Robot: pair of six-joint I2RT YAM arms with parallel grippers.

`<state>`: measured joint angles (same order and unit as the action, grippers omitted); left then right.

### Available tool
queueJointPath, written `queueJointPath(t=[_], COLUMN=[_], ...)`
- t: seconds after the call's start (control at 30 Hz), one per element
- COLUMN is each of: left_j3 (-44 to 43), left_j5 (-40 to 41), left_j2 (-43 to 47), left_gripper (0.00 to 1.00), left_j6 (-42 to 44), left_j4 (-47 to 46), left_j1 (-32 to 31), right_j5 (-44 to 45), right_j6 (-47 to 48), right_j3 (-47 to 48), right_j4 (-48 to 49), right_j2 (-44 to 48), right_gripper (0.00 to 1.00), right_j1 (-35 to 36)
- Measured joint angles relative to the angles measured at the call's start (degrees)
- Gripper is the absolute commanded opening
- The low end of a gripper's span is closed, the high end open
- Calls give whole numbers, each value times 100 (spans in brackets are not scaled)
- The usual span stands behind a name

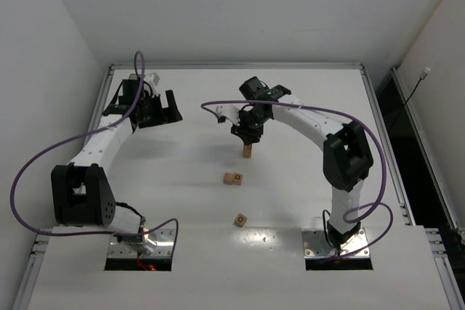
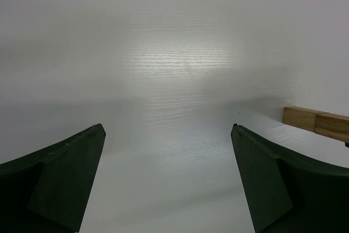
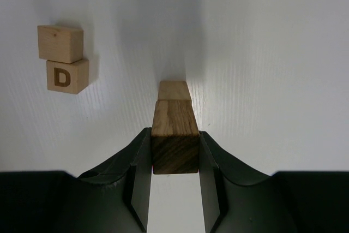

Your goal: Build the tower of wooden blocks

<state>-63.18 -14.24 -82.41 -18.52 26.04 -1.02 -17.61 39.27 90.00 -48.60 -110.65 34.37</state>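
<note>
The tower (image 1: 248, 152) is a two-block tan column near the table's middle. My right gripper (image 1: 247, 136) is directly above it, shut on the top wood block (image 3: 174, 135), which rests on the lower block (image 3: 174, 90). Both fingers press its sides. Two loose wood blocks lie side by side (image 1: 232, 178): a plain one (image 3: 60, 43) and one marked D (image 3: 67, 76). A third loose block (image 1: 240, 219) lies nearer the bases. My left gripper (image 1: 163, 110) is open and empty at the far left; its wrist view (image 2: 167, 129) shows the tower (image 2: 316, 122) at the right edge.
The white table (image 1: 182, 201) has a raised rim at its far edge and sides. Purple cables loop from both arms over the table. The arm bases sit at the near edge.
</note>
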Motion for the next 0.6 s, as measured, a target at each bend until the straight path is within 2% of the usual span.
queueJointPath(t=[0.1,0.2,0.23,0.43,0.47,0.6], left_j3=[-9,-9,-9,-9,-9,-9], left_j5=[-2,-4,-4,-13,-13,-13], left_j2=[0,0,0,-20,-22,-22], left_gripper=[99,99,99,99,99,99], left_j6=[0,0,0,0,0,0], left_j4=[-2,0,0,0,-2,0], left_j1=[0,0,0,0,0,0], right_j5=[-7,-17,-17,-35,-42,-37], right_j6=[0,0,0,0,2,15], right_j3=[-9,-9,-11,-17,-33,-181], right_j4=[33,46,50,59,68,87], right_j2=[0,0,0,0,2,2], right_gripper=[2,13,20,36,43,53], right_j1=[0,0,0,0,0,0])
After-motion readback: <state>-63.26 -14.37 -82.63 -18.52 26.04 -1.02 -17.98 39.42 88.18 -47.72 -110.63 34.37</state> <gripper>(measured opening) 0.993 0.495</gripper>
